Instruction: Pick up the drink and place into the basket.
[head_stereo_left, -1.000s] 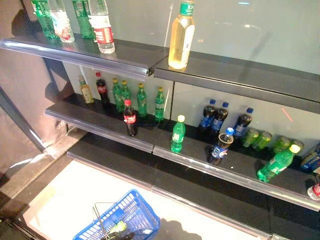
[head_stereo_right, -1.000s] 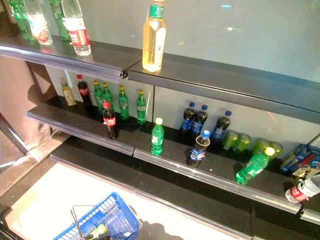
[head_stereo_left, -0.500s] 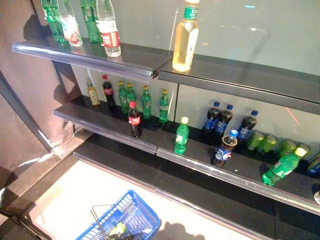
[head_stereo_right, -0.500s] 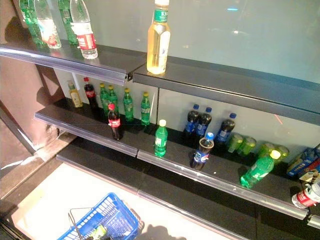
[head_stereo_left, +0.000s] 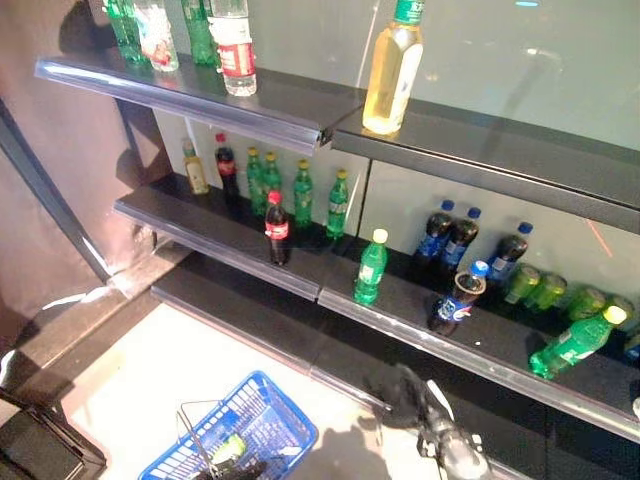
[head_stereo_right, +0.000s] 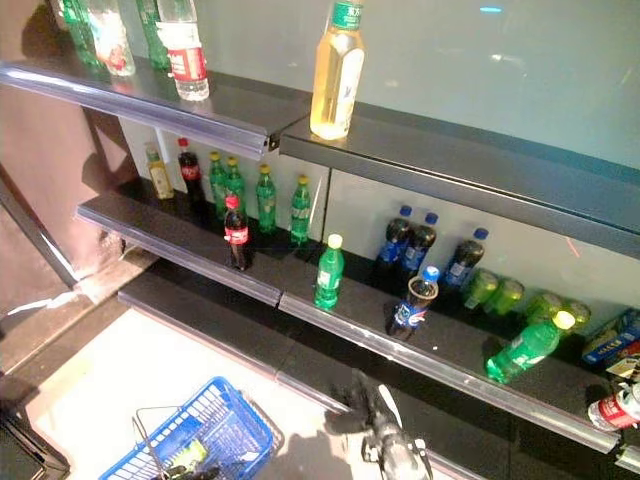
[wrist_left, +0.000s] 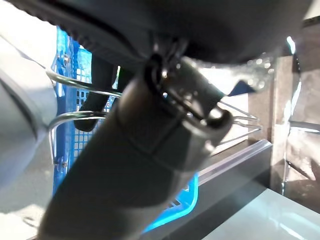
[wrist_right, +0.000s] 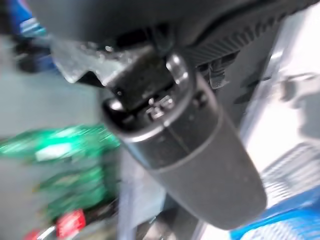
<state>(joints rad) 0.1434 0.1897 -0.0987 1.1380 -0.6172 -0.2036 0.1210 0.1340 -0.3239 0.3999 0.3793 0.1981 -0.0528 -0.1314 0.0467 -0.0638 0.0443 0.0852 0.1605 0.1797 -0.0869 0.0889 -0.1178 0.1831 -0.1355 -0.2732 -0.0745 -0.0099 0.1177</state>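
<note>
Nearest us, blue basket (head_stereo_left: 240, 440) on floor, left hand (head_stereo_left: 232, 468) at its wire handle (wrist_left: 80, 87); fingers closed round it. Right hand (head_stereo_left: 412, 392) raised before lower shelf edge; its fingers wide open. Beyond, drink bottles on middle shelf (head_stereo_left: 400, 318): cola bottle (head_stereo_left: 276, 228), green bottle (head_stereo_left: 371, 267). Farthest, yellow bottle (head_stereo_left: 392, 68) on top shelf.

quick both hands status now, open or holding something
Left hand: curled round the basket handle, so holding it.
Right hand: holds no drink, fingers open.
</note>
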